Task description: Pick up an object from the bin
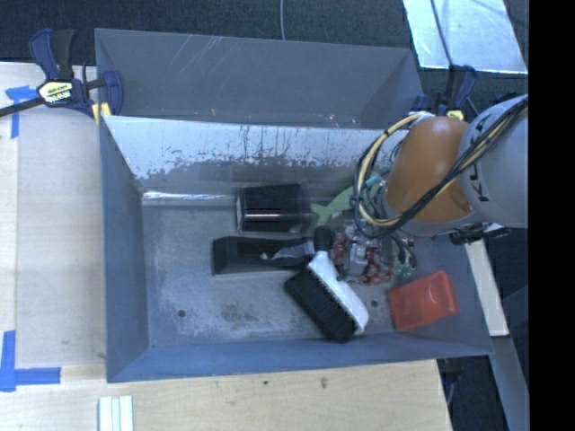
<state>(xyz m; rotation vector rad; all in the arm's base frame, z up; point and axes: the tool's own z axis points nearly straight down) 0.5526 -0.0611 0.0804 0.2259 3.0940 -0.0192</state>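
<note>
My gripper (pixel 361 259) is low at the right of the bin floor, under the arm's wrist. Right beside it on the left lies a black brush with a white bristle strip (pixel 329 300), slanting towards the front. A red-orange block (pixel 423 301) rests just right of and below the gripper, against the bin's right wall. A small green piece (pixel 332 205) pokes out just behind and left of the gripper.
A black boxy can-like thing (pixel 270 207) lies at the back middle of the floor. A flat black angled piece (pixel 250 254) lies in front of it, reaching towards the brush. The arm's orange cover and cables hang over the right side.
</note>
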